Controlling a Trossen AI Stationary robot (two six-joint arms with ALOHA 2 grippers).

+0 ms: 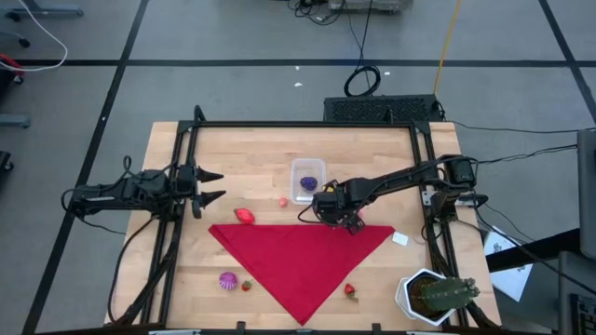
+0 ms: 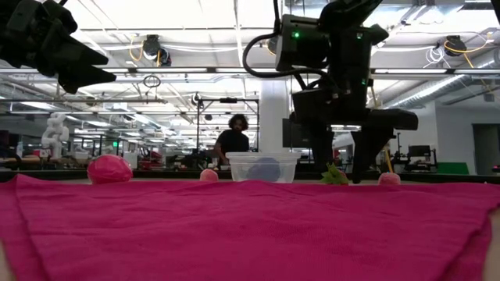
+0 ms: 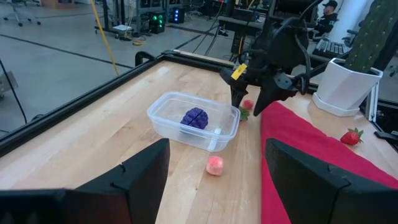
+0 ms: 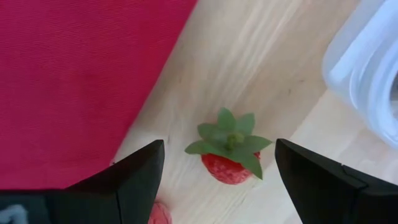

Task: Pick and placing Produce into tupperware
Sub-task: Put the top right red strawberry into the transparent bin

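Note:
The clear tupperware (image 1: pixel 307 180) stands on the wood table with a purple toy (image 3: pixel 196 118) inside. My right gripper (image 4: pixel 217 177) is open and points down just beside the tub's near right corner. Its fingers stand either side of a small red strawberry with green leaves (image 4: pixel 229 154) that lies on the wood, without touching it. My left gripper (image 1: pixel 222 184) waits open above the table's left side. More produce lies loose: a red piece (image 1: pixel 244 216), a pink ball (image 3: pixel 214 165), a magenta piece (image 1: pixel 228 279) and two strawberries (image 1: pixel 247 285) (image 1: pixel 350 290).
A red triangular cloth (image 1: pixel 303 261) covers the table's near middle, its edge right by the right gripper. A white hexagonal pot with a cactus (image 1: pixel 433 296) stands at the near right corner. A small white tag (image 1: pixel 400 239) lies right of the cloth. A person (image 2: pixel 232 140) stands far behind the table.

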